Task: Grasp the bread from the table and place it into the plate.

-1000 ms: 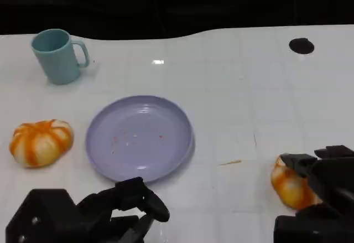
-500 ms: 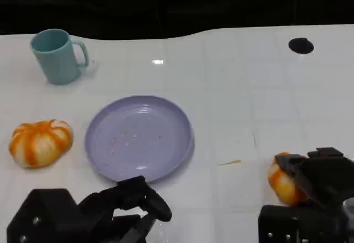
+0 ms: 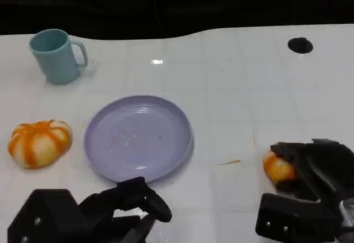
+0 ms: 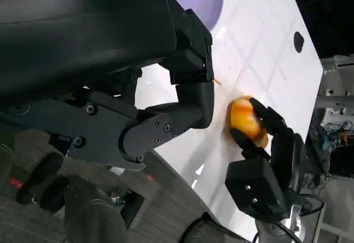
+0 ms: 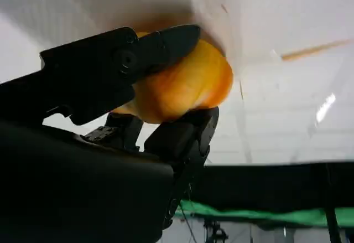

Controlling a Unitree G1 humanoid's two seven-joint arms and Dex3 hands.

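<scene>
From the head view, the right hand [image 3: 310,168] is wrapped around a bread roll [image 3: 277,167] at the bench's [image 3: 238,88] near right, and the purple plate [image 3: 138,138] holds no bread. The left wrist view has the left hand [image 4: 166,115] curled on nothing. Right wrist view: fingers [image 5: 160,46] are closing on the roll, so the grasp looks nearly done, with carry and placing left.

Bright overhead light, glare spot on white table [image 3: 157,62], soft focus, dark background

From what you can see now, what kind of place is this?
Probably a robot test bench in a lab, not a home: a white table against a dark backdrop, set with a purple plate, a teal mug, and bread.
</scene>
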